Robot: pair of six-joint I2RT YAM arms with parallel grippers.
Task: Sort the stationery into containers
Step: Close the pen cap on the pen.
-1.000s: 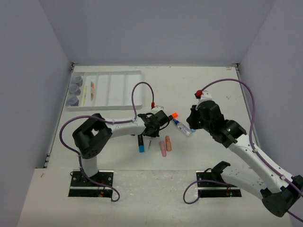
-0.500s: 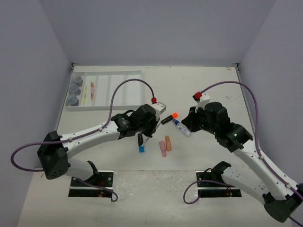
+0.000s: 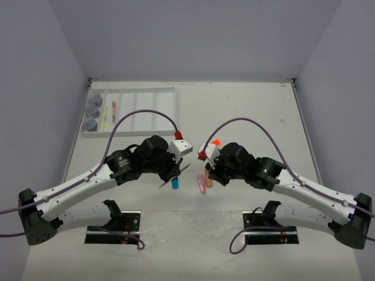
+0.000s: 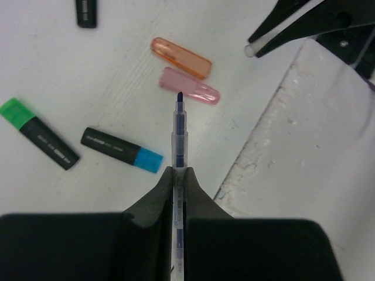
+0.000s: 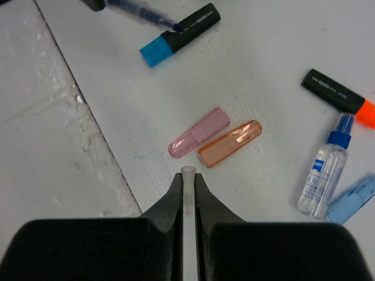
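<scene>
Barrel of the blue pen (image 4: 179, 132) is clamped in the left gripper (image 4: 179, 172), jaws pressed onto it, tip aimed toward the pink eraser (image 4: 190, 92) with the orange eraser (image 4: 180, 57) just beside. The right gripper (image 5: 187, 177) pinches a clear thin tube (image 5: 187, 196) near the same erasers. Around them lie the blue-capped highlighter (image 4: 120, 157), green-capped highlighter (image 4: 38, 140), orange-capped highlighter (image 5: 343, 96) and glue bottle (image 5: 321, 175). Bare white table (image 3: 252, 105) stretches far and right; the tray (image 3: 149, 111) sits well apart at the far left, under grey walls (image 3: 193, 35)
</scene>
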